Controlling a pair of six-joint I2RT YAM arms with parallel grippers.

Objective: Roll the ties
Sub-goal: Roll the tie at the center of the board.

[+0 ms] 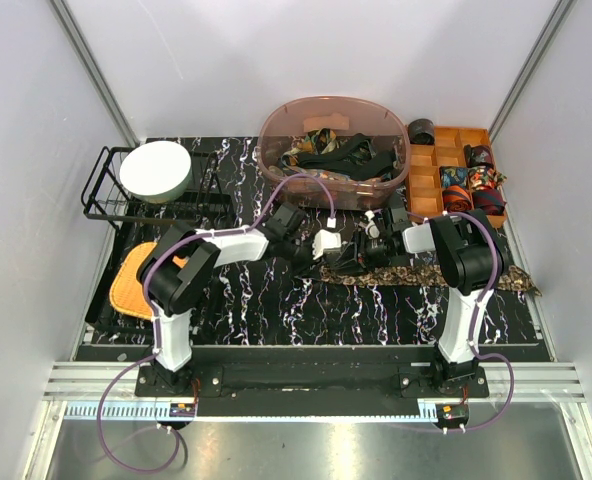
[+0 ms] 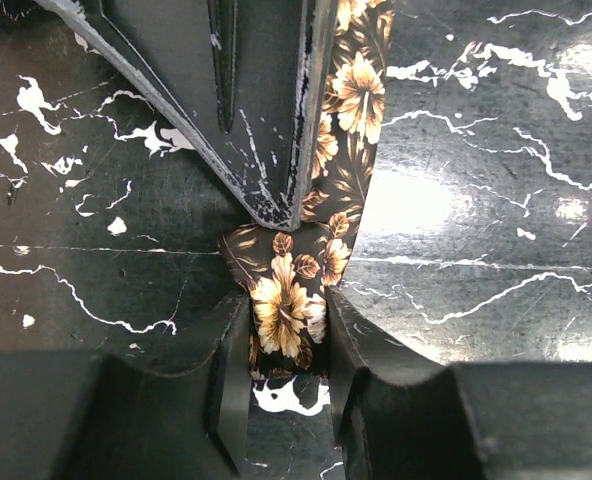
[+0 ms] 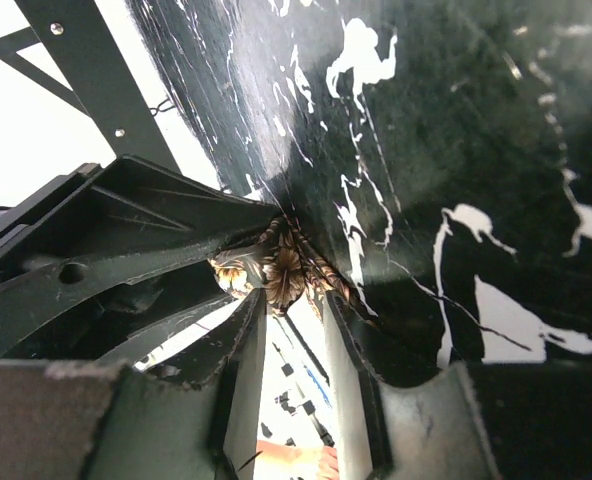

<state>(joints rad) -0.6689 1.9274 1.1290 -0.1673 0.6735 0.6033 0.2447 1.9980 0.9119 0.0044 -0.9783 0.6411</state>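
Observation:
A brown floral tie (image 1: 446,278) lies stretched across the black marbled table, its narrow end at the centre where both grippers meet. In the left wrist view the tie (image 2: 361,100) runs down to a folded end that sits between the jaws of my left gripper (image 2: 286,322). Both of that gripper's jaws touch the end's edges. The right gripper's dark fingers (image 2: 266,130) come down onto the fold from above. My right gripper (image 3: 294,300) has a bunched lump of the tie (image 3: 286,268) pinched at its tips. From above, the left gripper (image 1: 344,252) and right gripper (image 1: 369,252) face each other.
A clear tub (image 1: 276,150) at the back holds several loose ties. To its right is a wooden divider tray (image 1: 423,185) with rolled ties in it. A wire rack (image 1: 101,195) with a white bowl (image 1: 156,170) stands back left, above an orange mat (image 1: 131,290).

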